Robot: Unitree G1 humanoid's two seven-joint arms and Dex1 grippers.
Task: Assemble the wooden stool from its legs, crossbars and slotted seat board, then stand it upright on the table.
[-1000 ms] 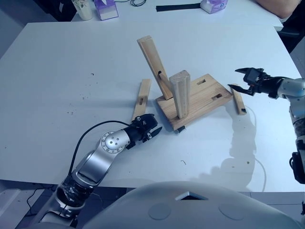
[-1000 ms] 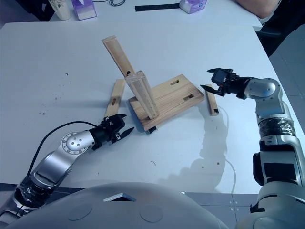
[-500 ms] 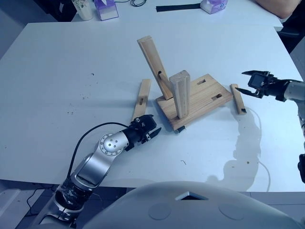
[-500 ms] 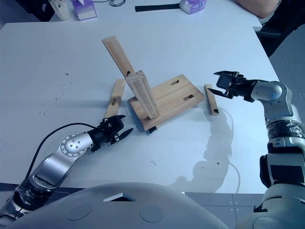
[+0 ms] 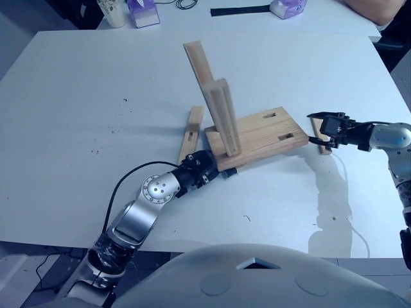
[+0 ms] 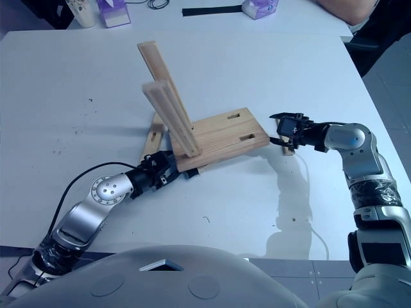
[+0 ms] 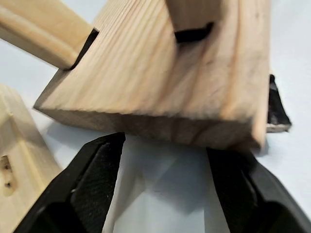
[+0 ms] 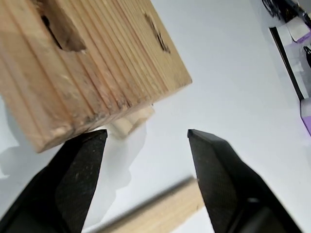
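Note:
The slotted seat board [image 5: 260, 131] lies on the white table with two legs plugged in: a long one [image 5: 200, 67] leaning back and a nearer one [image 5: 223, 115]. My left gripper [image 5: 207, 172] is open at the board's near-left corner; in the left wrist view the board's edge [image 7: 160, 73] lies just beyond the black fingers [image 7: 92, 179]. A loose slotted bar [image 5: 191, 133] lies left of that corner. My right gripper [image 5: 317, 128] is open at the board's right end, over a short bar [image 6: 287, 149] partly hidden by it. The right wrist view has the board end [image 8: 82, 63] by its fingers [image 8: 77, 179].
At the table's far edge stand a cup [image 5: 112, 11], a purple box [image 5: 142, 11], a black strip [image 5: 239, 9] and a tissue pack [image 5: 287, 6]. The thin shadow of my right arm's cable [image 5: 352, 221] lies near the right edge. Bare table stretches left and in front.
The board with its legs has swung and shifted left. My left gripper advanced to its near-left corner. My right gripper came in and down to the board's right end, over the short bar.

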